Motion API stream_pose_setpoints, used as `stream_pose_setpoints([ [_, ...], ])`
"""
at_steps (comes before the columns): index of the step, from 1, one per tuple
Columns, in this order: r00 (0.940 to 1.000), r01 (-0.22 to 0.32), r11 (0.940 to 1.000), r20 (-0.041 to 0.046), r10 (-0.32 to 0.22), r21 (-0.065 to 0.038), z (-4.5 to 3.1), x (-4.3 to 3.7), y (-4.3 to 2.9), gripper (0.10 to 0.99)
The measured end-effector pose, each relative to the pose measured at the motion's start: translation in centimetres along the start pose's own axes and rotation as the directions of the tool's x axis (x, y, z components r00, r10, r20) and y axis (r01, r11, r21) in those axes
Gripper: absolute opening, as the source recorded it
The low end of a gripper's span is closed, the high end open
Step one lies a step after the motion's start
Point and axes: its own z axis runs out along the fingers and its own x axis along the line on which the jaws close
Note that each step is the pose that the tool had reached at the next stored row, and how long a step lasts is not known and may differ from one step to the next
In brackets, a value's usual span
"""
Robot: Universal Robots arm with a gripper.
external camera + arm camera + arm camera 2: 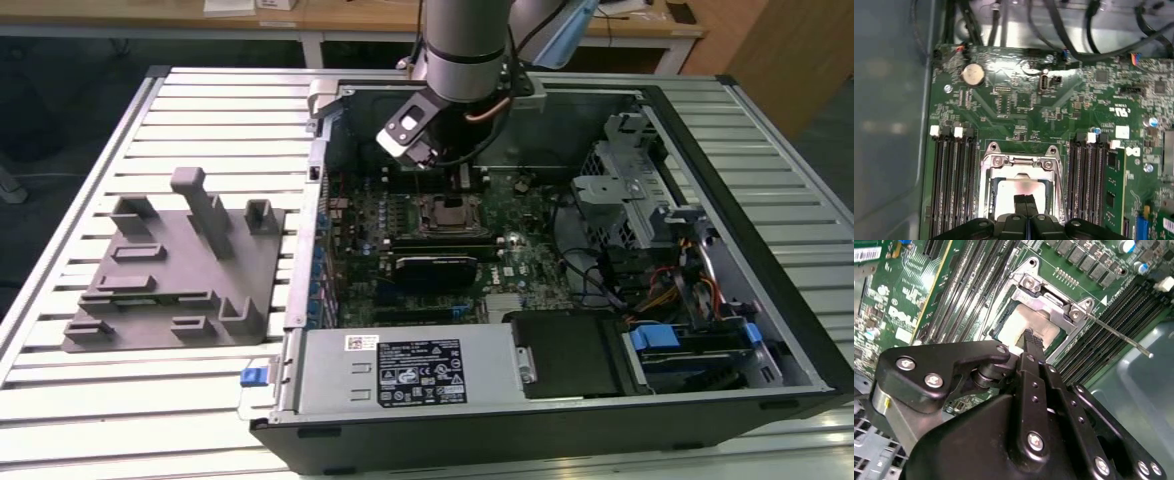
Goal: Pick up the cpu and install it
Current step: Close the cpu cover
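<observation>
The cpu (1015,324) lies flat inside the socket frame (1050,301) on the motherboard, its silvery-white top facing up; it also appears in the first wrist view as the cpu (1006,192). My gripper (1025,201) hangs straight over it with both black fingers pressed together, tips at or just above the chip's top. Nothing sits between the fingers. In the exterior view my gripper (435,162) is lowered into the open computer case, above the socket (447,212).
A thin metal socket lever (1116,334) sticks out beside the frame. Memory slots (951,185) flank the socket on both sides. The case walls, drive cage (641,190) and cables crowd the exterior view's right. A grey plastic fixture (174,270) stands on the slatted table outside the case.
</observation>
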Motion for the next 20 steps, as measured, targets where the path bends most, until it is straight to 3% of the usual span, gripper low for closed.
stream_pose_setpoints([
  [5, 0.9962, 0.087, 0.9962, -0.0027, -0.087, -0.002, 0.01, 0.00, 0.00, 0.106],
  [10, 0.9851, 0.172, 0.9851, -0.0052, -0.172, -0.003, 0.01, 0.00, 0.00, 0.106],
  [16, 0.9610, 0.276, 0.9611, -0.0089, -0.276, -0.006, 0.04, 0.00, 0.00, 0.106],
  [20, 0.9381, 0.346, 0.9382, -0.0113, -0.346, -0.008, 0.07, 0.00, -0.01, 0.106],
])
